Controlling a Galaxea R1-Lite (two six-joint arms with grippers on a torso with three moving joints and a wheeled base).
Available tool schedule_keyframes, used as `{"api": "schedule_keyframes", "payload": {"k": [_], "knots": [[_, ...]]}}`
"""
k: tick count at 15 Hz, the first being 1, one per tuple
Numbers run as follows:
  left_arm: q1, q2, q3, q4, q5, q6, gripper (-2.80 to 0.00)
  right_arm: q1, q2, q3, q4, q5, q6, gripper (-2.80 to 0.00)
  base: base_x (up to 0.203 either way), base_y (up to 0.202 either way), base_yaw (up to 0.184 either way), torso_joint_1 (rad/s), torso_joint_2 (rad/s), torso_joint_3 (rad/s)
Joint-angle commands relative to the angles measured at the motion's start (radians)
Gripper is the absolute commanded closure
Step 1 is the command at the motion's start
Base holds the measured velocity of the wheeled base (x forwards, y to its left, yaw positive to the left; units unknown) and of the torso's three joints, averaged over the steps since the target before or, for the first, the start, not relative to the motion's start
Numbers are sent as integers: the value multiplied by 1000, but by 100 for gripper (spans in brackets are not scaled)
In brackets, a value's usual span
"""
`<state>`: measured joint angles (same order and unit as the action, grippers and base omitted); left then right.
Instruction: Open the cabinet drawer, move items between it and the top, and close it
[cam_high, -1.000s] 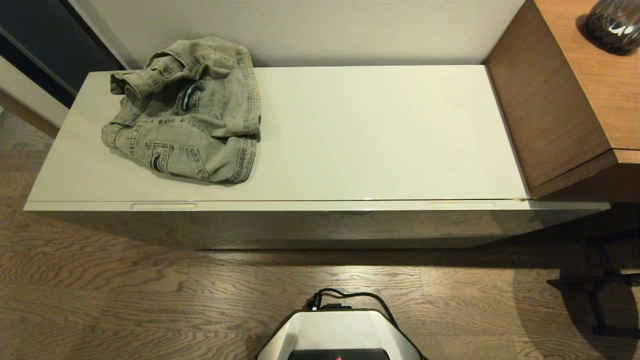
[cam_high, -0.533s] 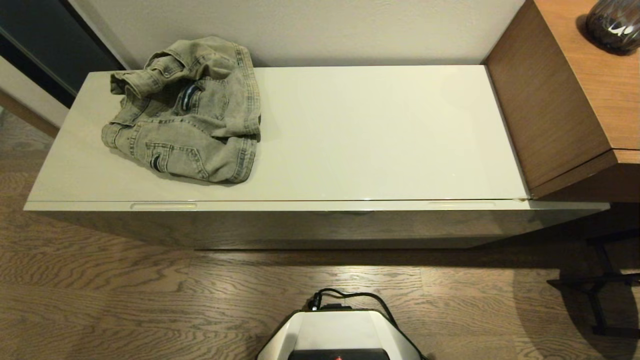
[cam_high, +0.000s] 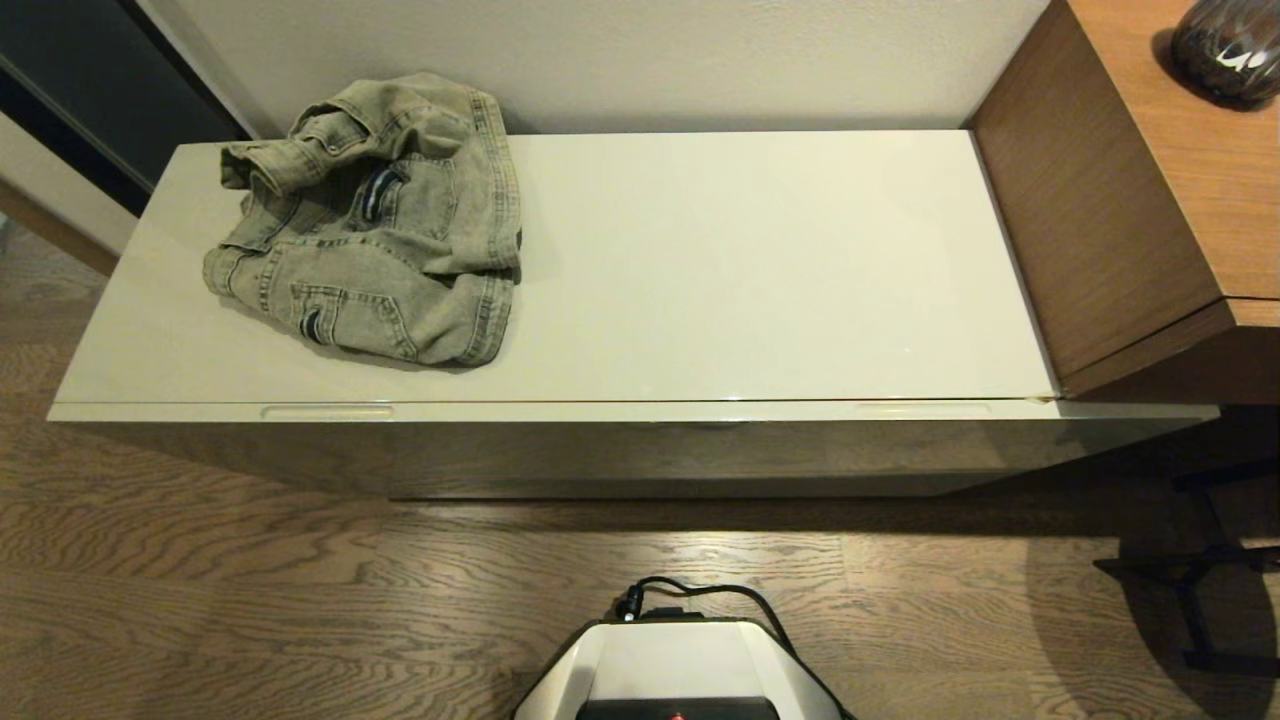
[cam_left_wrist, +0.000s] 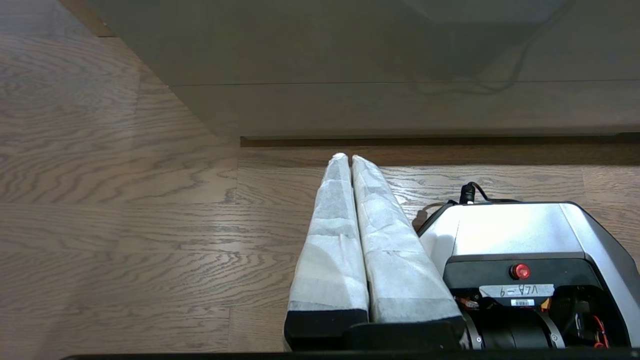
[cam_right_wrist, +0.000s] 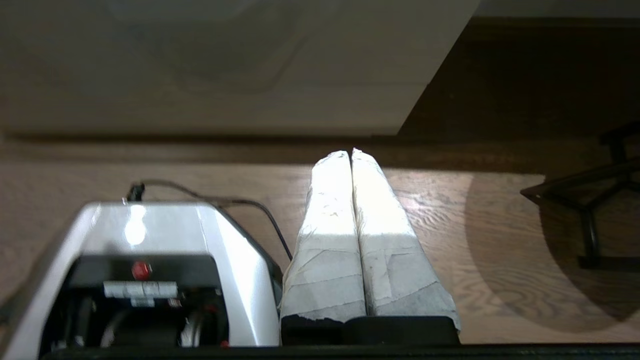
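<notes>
A faded grey-green denim garment lies crumpled on the far left of the glossy cream top. The cabinet drawer is shut flush under the top's front edge, with its two slim handle slots showing near either end. The clear food bag is out of view. Neither arm shows in the head view. My left gripper is shut with nothing in it, low over the floor beside my base and pointing at the cabinet front. My right gripper is likewise shut and empty on the other side.
A taller brown wood-grain desk adjoins the cabinet on the right, with a dark vase on it. A black stand's legs sit on the wood floor at the right. My white base with its cable stands before the cabinet.
</notes>
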<state>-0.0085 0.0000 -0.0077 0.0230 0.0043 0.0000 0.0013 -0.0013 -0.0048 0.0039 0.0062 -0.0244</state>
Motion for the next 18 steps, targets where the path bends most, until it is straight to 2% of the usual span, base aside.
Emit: {"api": "schedule_keyframes", "payload": {"k": [1, 9, 15, 18], "knots": [[1, 0, 0, 0, 0, 0, 0, 0, 3, 5, -5, 0, 3, 0, 0, 0, 0, 0, 0, 0], [1, 0, 0, 0, 0, 0, 0, 0, 3, 5, -5, -2, 3, 0, 0, 0, 0, 0, 0, 0], [1, 1, 0, 0, 0, 0, 0, 0, 3, -4, 27, -5, 41, 0, 0, 0, 0, 0, 0, 0], [-1, 0, 0, 0, 0, 0, 0, 0, 3, 5, -10, -6, 47, 0, 0, 0, 0, 0, 0, 0]]}}
